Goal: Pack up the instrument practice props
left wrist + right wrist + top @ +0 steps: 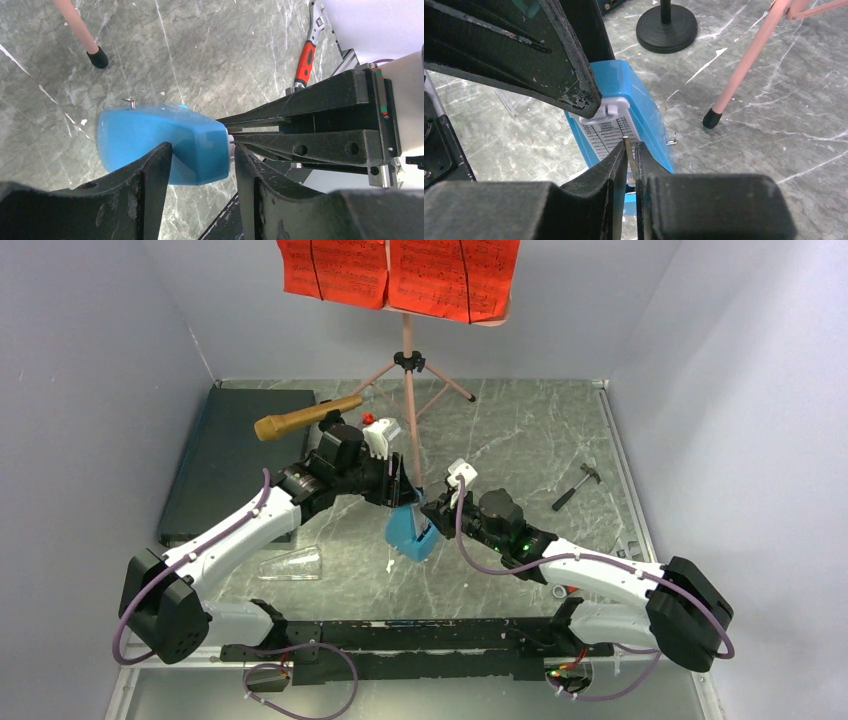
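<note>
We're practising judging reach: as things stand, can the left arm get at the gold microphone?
Probably not yet. The gold microphone stands close beside the left arm, but the left gripper is closing on the blue metronome, which the right gripper pinches. It would have to back off first.

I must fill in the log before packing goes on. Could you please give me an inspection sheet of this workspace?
Surface: marbled table, a few white specks, no spill seen.
Job's things: metronome between the arms; microphone tilted, behind the left arm; music stand upright at the back, red pages on it.
Clutter: dark case at left; wrench at right; clear plastic piece near the left arm.
Grippers: left gripper closing on the metronome; right gripper shut on its pendulum.
Cables: purple cables looped along both arms.
Surroundings: grey walls on three sides; nothing else seen.
</note>
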Controlling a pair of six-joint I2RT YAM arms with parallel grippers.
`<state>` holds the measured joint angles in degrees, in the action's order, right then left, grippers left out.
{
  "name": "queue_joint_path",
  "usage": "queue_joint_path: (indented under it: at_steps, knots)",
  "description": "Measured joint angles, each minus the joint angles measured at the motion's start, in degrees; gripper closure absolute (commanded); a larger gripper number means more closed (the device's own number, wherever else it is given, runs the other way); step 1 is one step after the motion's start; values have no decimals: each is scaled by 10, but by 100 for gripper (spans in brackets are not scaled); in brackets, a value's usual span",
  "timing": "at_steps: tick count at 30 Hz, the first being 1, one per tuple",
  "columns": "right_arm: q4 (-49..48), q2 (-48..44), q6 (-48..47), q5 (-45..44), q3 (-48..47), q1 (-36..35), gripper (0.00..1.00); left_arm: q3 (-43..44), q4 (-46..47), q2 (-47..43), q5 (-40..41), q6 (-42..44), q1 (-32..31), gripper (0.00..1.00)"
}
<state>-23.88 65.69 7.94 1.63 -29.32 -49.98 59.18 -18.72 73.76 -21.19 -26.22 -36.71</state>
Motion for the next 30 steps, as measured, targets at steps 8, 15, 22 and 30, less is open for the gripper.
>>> queue_joint_path:
  at_steps: [8, 15, 22, 30]
  knots:
    - [-3, -1, -1, 0, 0, 0, 79, 3, -8, 0, 5, 2, -1, 49]
    - [11, -45, -2, 1, 3, 0, 76, 11, -18, 0, 12, 9, -3, 57]
    - [15, -68, -2, 2, 20, 0, 79, 15, -23, 0, 16, 16, -4, 59]
    - [15, -56, -2, 5, 23, 0, 82, 17, -26, 0, 16, 16, -4, 59]
